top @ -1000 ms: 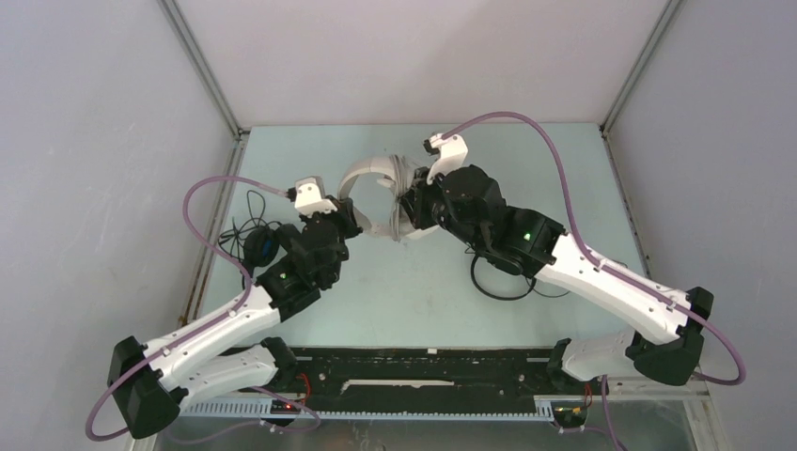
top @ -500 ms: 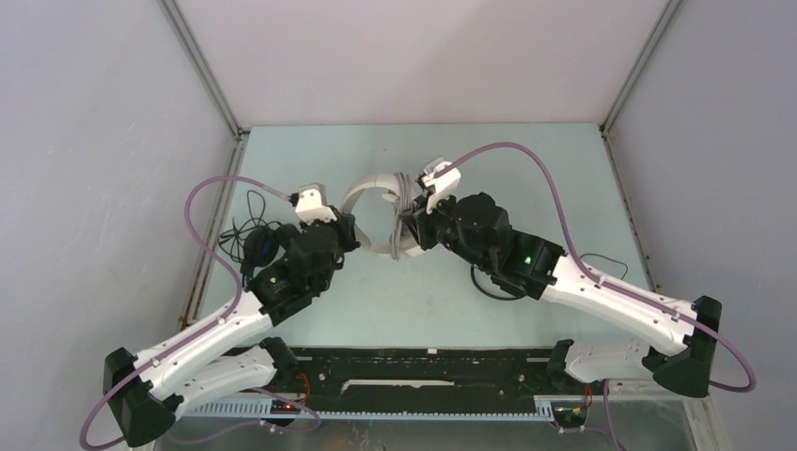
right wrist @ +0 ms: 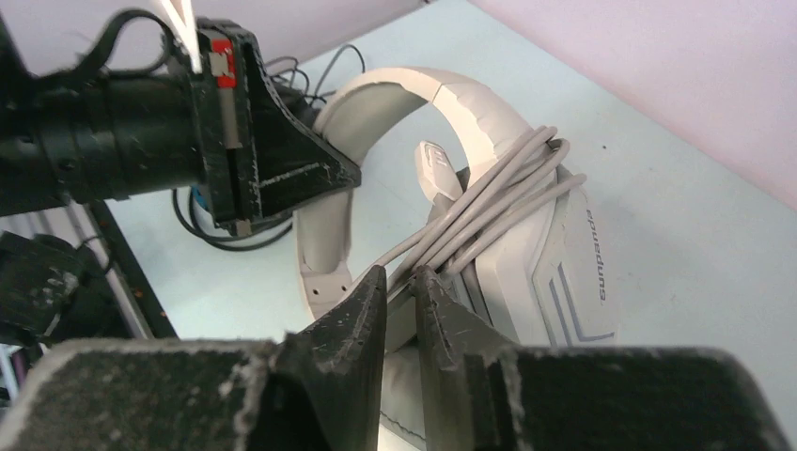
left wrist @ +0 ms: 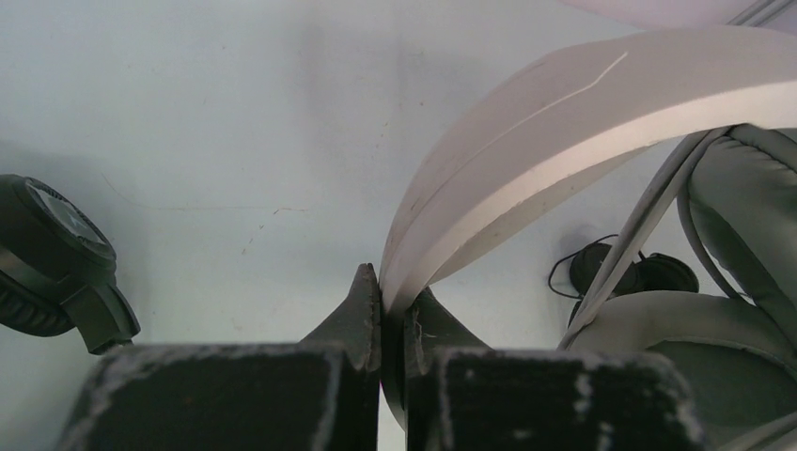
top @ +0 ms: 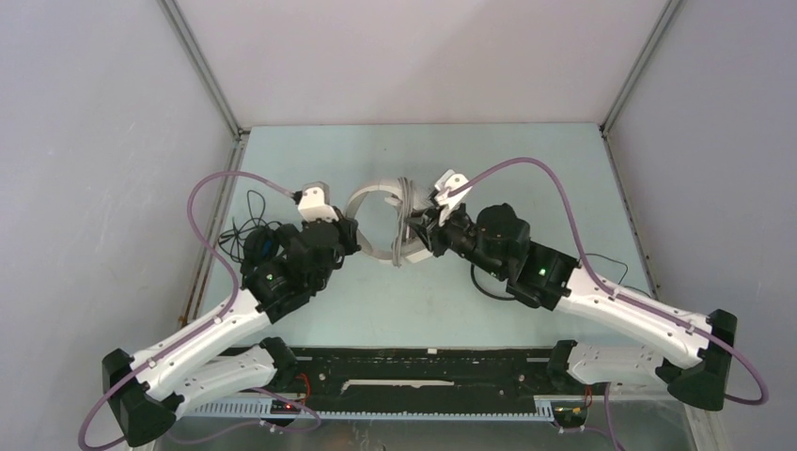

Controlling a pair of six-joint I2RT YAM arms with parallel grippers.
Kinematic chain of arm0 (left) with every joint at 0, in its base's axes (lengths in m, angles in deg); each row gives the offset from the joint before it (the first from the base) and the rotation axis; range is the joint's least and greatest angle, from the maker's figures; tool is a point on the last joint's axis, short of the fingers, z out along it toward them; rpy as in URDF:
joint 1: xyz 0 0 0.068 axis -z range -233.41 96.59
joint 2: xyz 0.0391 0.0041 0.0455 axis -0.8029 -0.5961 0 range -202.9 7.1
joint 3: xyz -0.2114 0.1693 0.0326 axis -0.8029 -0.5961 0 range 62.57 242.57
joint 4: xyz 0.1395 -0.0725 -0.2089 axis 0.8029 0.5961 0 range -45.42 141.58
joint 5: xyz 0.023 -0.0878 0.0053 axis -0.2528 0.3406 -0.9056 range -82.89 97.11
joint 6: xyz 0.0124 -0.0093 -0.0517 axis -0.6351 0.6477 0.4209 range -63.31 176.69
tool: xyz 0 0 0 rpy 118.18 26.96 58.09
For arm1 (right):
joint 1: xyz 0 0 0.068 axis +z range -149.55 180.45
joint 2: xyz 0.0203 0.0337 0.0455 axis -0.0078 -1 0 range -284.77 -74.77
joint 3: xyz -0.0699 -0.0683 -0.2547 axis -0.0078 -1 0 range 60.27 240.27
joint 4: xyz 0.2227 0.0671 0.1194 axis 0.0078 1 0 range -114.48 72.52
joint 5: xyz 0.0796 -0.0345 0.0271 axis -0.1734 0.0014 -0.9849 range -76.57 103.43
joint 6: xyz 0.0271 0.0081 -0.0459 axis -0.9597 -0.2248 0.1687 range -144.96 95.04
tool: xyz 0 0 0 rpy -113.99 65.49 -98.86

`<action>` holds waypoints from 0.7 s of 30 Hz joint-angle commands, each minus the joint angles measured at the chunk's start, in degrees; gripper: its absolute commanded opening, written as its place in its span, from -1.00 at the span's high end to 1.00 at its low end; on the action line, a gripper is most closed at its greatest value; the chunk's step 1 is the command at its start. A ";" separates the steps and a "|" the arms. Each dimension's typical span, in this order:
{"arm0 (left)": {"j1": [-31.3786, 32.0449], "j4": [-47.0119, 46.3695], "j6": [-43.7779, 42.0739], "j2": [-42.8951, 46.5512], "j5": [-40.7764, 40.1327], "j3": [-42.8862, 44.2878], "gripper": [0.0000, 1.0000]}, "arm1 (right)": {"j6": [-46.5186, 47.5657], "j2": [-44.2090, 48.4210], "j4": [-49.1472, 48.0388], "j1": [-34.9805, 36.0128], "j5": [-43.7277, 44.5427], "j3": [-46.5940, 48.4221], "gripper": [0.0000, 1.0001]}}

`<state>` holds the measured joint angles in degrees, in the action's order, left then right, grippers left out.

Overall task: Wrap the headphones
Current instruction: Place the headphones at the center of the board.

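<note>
Sideways grey lettering (right wrist: 588, 254) on an earcup of the white headphones (right wrist: 526, 272) is not clearly legible.

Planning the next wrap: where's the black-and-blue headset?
Top view: the black-and-blue headset lies at the table's left side, beside the left arm, apart from the white headphones.

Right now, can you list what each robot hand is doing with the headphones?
left gripper: shut on the headband of the white headphones
right gripper: opening at the grey cable
grey cable: looped several times around the white headphones
black headphones: on the table by the left arm, untouched
slim black headphones: partly hidden under the right arm
</note>
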<state>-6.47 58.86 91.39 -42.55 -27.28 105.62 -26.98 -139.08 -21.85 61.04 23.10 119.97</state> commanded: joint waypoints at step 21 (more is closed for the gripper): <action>-1.65 -8.53 -1.47 -5.25 -0.82 8.30 1.00 | -11.87 9.96 -0.24 -7.78 -9.73 -0.29 -0.22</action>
<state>-6.80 57.11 89.38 -46.72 -27.30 107.43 -35.94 -131.41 -21.81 53.20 13.66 119.58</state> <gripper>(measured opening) 0.048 0.534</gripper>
